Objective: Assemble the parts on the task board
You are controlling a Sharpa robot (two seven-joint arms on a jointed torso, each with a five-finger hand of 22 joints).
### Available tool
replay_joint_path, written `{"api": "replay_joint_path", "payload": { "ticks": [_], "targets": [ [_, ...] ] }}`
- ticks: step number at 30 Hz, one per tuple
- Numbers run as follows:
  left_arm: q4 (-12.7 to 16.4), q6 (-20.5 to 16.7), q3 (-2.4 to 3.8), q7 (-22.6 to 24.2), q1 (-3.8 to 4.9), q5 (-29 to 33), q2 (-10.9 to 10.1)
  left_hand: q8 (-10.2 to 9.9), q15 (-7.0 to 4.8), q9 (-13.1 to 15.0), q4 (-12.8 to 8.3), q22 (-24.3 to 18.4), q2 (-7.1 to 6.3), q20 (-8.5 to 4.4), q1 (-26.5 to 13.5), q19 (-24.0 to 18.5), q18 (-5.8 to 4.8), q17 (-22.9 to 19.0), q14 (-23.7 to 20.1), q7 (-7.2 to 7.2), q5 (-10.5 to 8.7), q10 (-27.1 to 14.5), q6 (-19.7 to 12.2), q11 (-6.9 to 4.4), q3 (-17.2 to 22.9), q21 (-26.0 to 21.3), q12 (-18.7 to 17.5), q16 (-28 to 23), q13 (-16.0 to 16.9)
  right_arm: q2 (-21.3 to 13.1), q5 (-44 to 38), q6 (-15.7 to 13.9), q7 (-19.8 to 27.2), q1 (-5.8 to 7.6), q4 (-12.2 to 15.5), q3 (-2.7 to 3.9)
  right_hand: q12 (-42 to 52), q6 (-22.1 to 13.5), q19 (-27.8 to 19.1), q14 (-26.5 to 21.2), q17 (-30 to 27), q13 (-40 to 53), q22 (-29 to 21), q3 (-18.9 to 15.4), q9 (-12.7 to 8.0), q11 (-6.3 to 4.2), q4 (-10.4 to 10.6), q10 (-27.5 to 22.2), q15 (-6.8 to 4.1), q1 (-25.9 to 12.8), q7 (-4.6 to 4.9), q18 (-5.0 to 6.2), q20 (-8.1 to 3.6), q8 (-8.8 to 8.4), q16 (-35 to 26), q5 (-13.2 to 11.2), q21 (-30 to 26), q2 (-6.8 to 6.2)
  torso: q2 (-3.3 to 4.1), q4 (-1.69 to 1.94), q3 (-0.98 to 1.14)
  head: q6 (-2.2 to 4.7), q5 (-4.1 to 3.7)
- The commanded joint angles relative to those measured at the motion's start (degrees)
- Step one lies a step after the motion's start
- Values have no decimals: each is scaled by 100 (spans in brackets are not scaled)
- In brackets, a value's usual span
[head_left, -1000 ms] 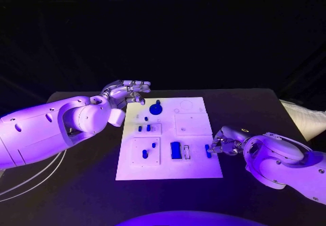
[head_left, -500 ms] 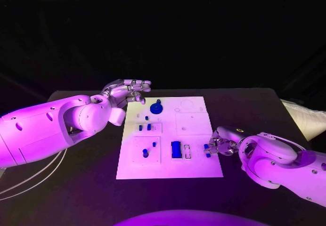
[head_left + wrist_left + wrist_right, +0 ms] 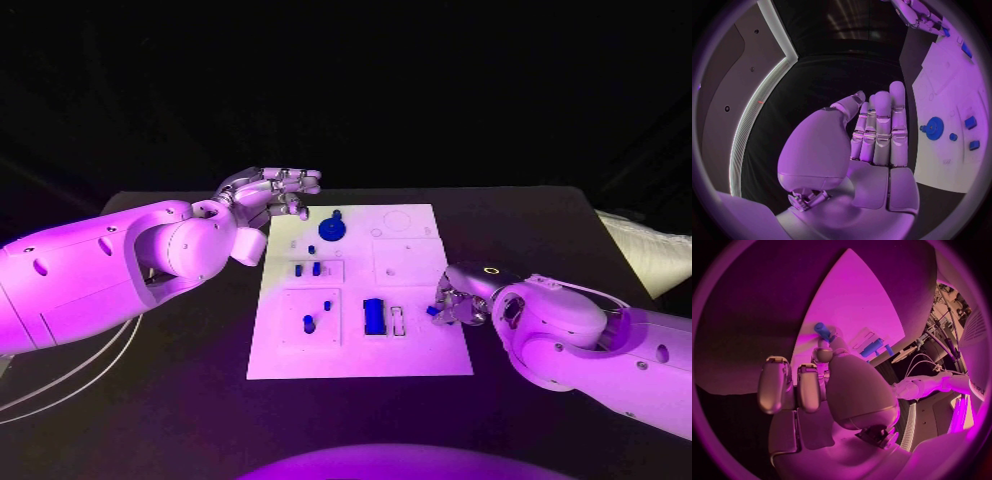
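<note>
White task board [image 3: 411, 355] lies in the middle of the black surface [image 3: 173, 420], long side running away from the robot. Blue parts on it: a round disc with a stub [image 3: 332, 229] at the far end, two short pegs [image 3: 307, 269] standing side by side just nearer, one small peg [image 3: 312, 249] between those and the disc, an oblong piece [image 3: 309, 324] in the near-left panel, and a tall rectangular block [image 3: 374, 316] near the board's middle with a narrow white slot frame [image 3: 397, 320] just beside it. Right hand [image 3: 459, 303] sits at the board's right edge; right wrist view shows a small blue peg [image 3: 821, 331] pinched at its fingers [image 3: 822, 354], raised over the board, apparently clear of it, though the contact point is hard to make out. Left hand [image 3: 271, 193] hovers off the board's far-left corner, holding nothing; in the left wrist view its fingers [image 3: 882, 130] are extended, close together, thumb apart.
</note>
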Motion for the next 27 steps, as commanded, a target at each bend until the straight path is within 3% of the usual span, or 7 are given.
{"api": "replay_joint_path", "payload": {
  "ticks": [1,8,9,14,19,23,27],
  "targets": [
    [5,106,3,18,1,-4,4,18,-8,-8,-6,-7,5,11,19,-21,66,-7,-28,0,39,-46,-30,-11,-31,-31,22,-23,9,51,-534,885,-159,-130,-95,-89,-39,52,-29,351,241,-7,8,44,-39,-36,-76,3,-4,109,2,-33,-23,-30,-33,-33,-26,39,5,-3,4,-3,5],
    [7,108,3,15,1,-4,3,18,-8,-8,-6,-7,5,11,19,-21,66,-7,-28,0,39,-46,-30,-11,-31,-31,22,-23,9,98,-590,1025,-159,-172,-99,-92,-54,81,-25,352,242,-11,6,70,-59,-29,-2,28,2,-90,7,-33,-19,-80,-41,240,-32,3,4,-4,0,-4,-8],
    [8,108,3,15,1,-4,3,18,-8,-8,-6,-7,5,11,19,-21,66,-7,-28,0,39,-46,-30,-11,-31,-31,22,-23,9,97,-581,1007,-160,-175,-99,-92,-55,87,-22,352,243,-10,9,81,-66,-32,42,36,0,-167,-2,-34,-19,-97,-43,375,-31,0,4,-4,0,-4,-8],
    [10,109,3,13,1,-4,0,21,-9,-8,-9,-10,6,11,21,-21,67,-9,-31,-1,39,-50,-31,-12,-32,-35,28,-23,9,68,-271,530,-170,-182,-52,-92,86,162,18,369,301,112,81,307,-74,-89,128,137,-42,-201,-54,-44,-56,-117,-6,1018,13,174,1,2,5,-6,-16],
    [9,110,3,11,1,-4,-1,22,-9,-8,-11,-11,6,11,23,-21,67,-11,-32,-2,40,-52,-31,-13,-33,-38,31,-23,10,-5,493,-276,-150,-176,62,-88,-57,144,29,375,331,32,85,815,-86,-104,-125,64,-74,199,-64,-44,-111,-166,11,1107,17,309,2,3,3,-9,-12],
    [9,110,2,10,1,-4,1,23,-10,-8,-17,-13,8,11,30,-21,67,-12,-34,-3,41,-54,-32,-14,-30,-39,33,-23,10,-62,1098,-770,-124,-126,164,-80,-135,156,30,375,341,-11,85,1342,-87,-69,-155,93,-48,11,-40,-47,-83,-212,12,1216,14,129,4,7,-1,-6,-15],
    [11,109,2,13,1,-4,3,24,-10,-8,-18,-13,8,11,31,-21,67,-12,-34,-3,41,-54,-32,-14,-30,-40,34,-23,10,-88,1603,-1047,-107,-62,249,-75,-161,189,34,378,357,-8,89,2014,-81,-93,-88,133,-39,-384,-46,-47,-77,-255,16,1296,12,-193,6,5,-1,-9,-14]
  ]
}}
